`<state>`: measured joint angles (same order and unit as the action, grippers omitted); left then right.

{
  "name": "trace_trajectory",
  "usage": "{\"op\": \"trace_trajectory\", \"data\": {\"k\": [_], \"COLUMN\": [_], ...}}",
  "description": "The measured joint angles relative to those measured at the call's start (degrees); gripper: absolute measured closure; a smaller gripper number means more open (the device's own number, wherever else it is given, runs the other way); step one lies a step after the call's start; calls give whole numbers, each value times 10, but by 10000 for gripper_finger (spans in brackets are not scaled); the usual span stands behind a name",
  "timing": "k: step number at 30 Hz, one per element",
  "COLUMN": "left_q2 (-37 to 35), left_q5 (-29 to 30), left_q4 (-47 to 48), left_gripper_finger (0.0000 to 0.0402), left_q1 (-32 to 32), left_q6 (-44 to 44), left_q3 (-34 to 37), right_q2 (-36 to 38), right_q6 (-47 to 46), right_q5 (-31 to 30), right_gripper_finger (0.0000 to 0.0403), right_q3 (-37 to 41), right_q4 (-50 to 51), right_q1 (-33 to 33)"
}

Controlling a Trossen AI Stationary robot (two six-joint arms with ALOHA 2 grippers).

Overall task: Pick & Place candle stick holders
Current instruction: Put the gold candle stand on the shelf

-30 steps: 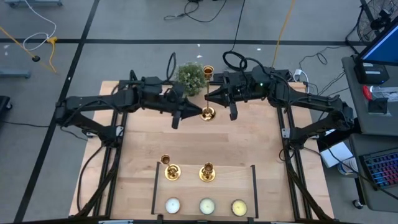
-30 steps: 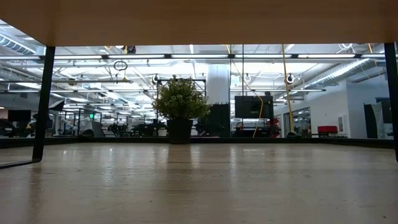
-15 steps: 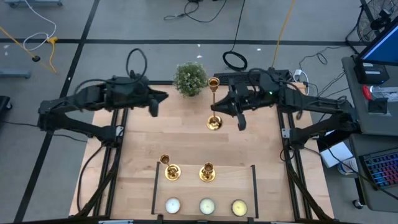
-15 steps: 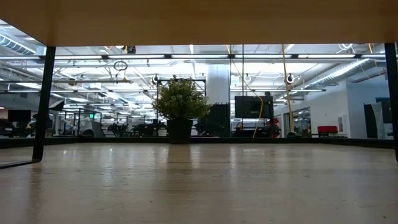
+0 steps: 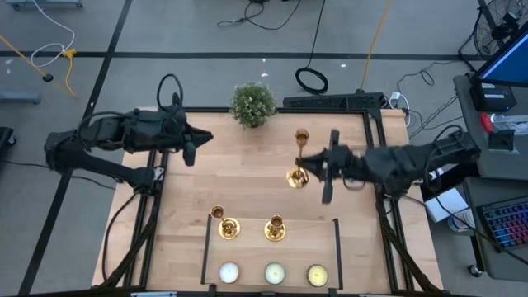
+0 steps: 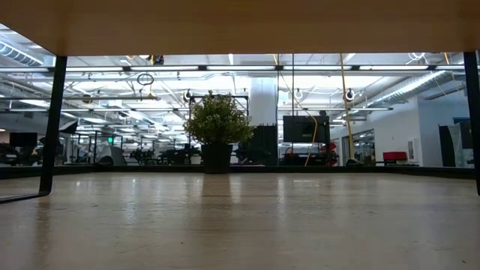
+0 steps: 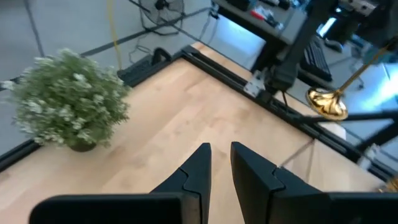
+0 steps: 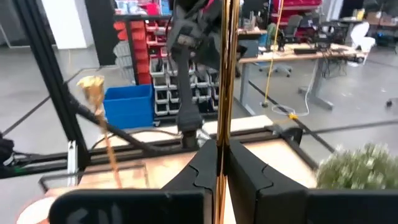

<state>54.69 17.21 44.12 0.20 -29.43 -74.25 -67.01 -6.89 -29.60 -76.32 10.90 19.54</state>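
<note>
Gold candlestick, green plant
</note>
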Motion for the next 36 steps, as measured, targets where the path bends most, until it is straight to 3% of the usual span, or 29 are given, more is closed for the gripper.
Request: {"op": "trace_trajectory", "data": {"k": [6,14,26,32,36], "left_q2": [6,21,22,28,31], "left_q5": [14,88,270,340,357], "left_q4": [-12,-42,-27,-27,-24], "left_gripper_finger": [337,337,337,337,337], "left_q1": [-50,-114,-210,-248,-259], "left_q6": [-16,-66,-168,-222,-250], "left_q3": [12,22,22,22,22], "right_q2": [-1,7,18,18,18], "right_q6": [-45,-47,-46,-95,-99], "right_q5": [-129,-235,-260,-277,-286], "right_gripper_finger": [390,390,390,390,390], "right_q3": [75,124,151,197,230], "right_q4": [-89,-166,-163,-168,-201], "right_q1": [92,199,345,372,375]}}
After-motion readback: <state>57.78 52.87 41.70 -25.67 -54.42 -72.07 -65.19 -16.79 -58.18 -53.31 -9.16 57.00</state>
